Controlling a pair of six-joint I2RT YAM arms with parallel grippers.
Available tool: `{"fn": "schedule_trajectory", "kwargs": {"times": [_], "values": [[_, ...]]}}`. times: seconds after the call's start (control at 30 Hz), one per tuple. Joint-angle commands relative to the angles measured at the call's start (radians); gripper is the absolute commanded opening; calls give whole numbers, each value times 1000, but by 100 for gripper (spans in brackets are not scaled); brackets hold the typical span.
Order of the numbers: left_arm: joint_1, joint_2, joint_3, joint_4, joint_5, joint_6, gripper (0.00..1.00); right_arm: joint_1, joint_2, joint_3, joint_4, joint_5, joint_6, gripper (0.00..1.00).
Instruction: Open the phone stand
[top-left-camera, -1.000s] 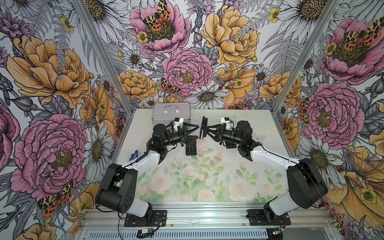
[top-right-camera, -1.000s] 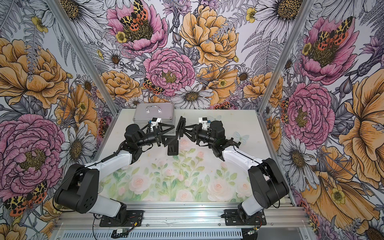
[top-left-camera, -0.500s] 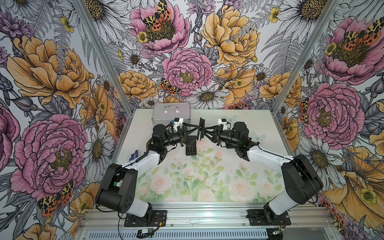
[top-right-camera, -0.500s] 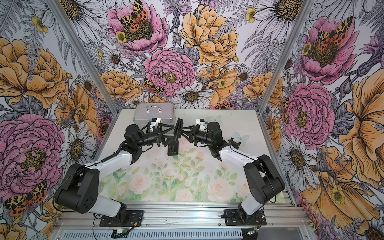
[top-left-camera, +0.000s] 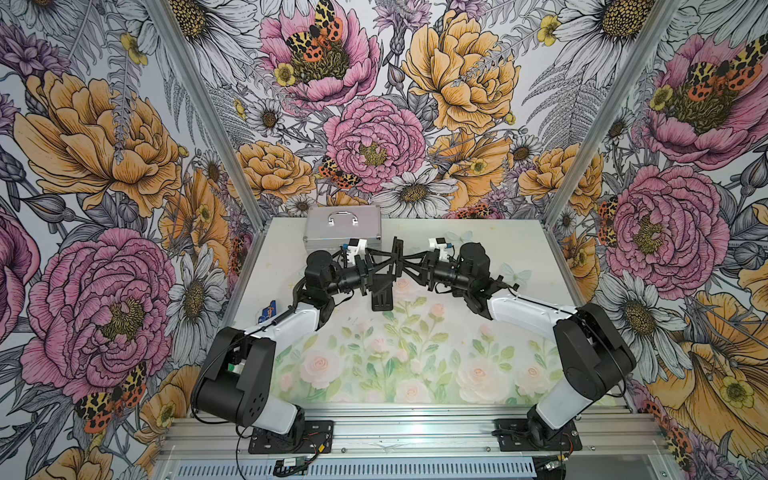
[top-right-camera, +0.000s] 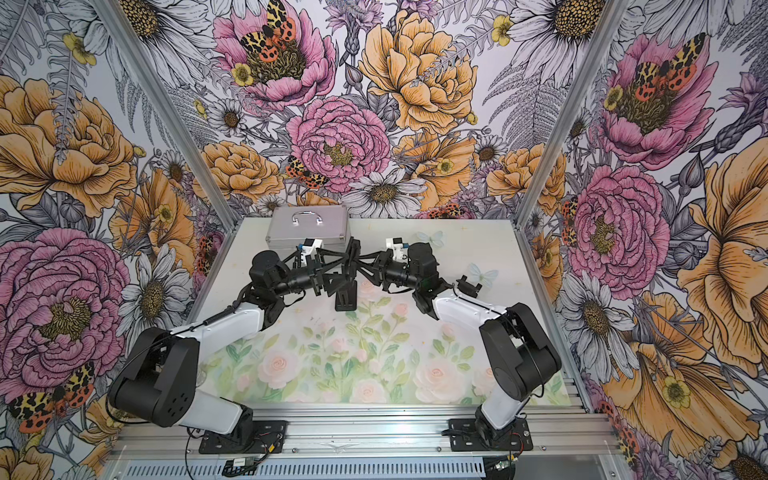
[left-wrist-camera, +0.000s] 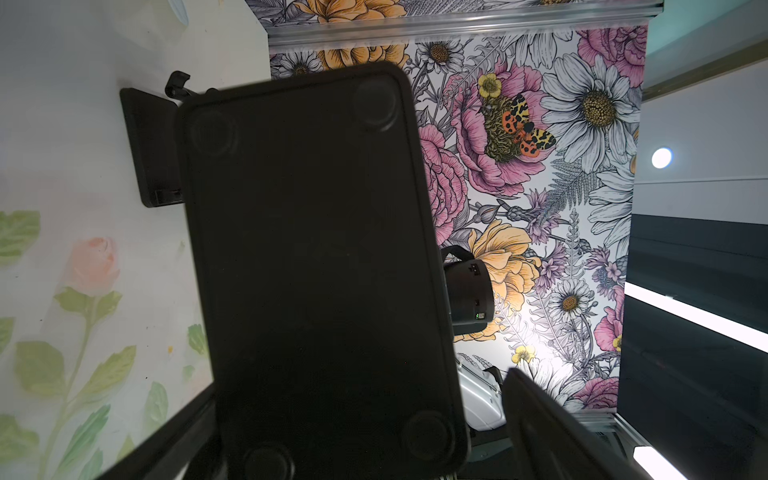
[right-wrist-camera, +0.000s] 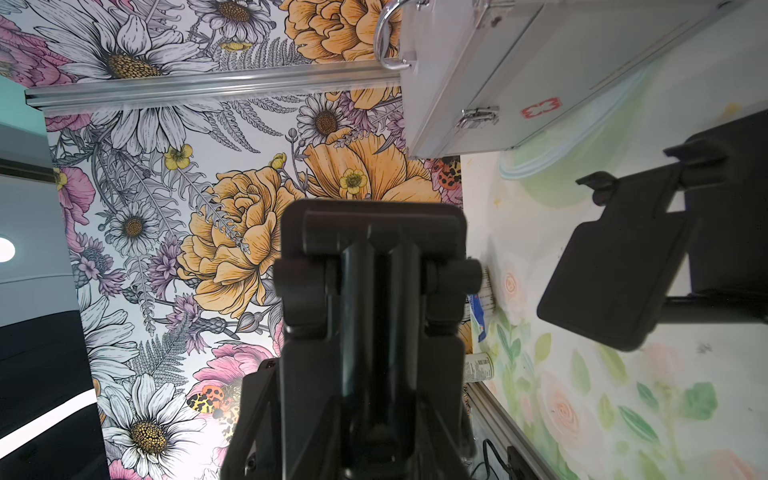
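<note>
The black phone stand (top-left-camera: 397, 258) (top-right-camera: 353, 257) hangs above the mat between my two arms, its base plate on edge. My right gripper (top-left-camera: 409, 264) (right-wrist-camera: 365, 374) is shut on the stand's folded arm just behind the hinge (right-wrist-camera: 374, 266). The underside of the base (left-wrist-camera: 316, 257), with round rubber feet, faces the left wrist camera. My left gripper (top-left-camera: 384, 266) (left-wrist-camera: 353, 415) is open, its jaws straddling the base with a gap showing on one side. A flat black plate with a small hook (top-left-camera: 382, 293) (right-wrist-camera: 615, 270) sits lower, near the mat; I cannot tell if it joins the stand.
A closed silver case (top-left-camera: 343, 226) (top-right-camera: 307, 226) with a handle stands at the back left, just behind the left gripper. A small blue item (top-left-camera: 268, 311) lies at the mat's left edge. Flowered walls close in the table on three sides.
My right gripper has moved left with the stand, closing the gap, so the base now sits between the left jaws. The left arm and the hooked plate have not moved.
</note>
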Motion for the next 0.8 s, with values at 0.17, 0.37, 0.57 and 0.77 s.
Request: {"fn": "schedule_trajectory", "kwargs": {"times": [0.17,0.37,0.57,0.77], "values": [[2,-17,-21,19,-9,8,99,9,7,30,30,-12,-10,0],[21,-37,-30,16,-33,6,97,8,-4,2,30,-9,-16,0],[35,-53,-47,9,-37,7,88,4,-8,-10,30,-7,-20,0],[35,-65,-49,7,-40,6,75,6,0,-5,31,-16,-20,0]]}}
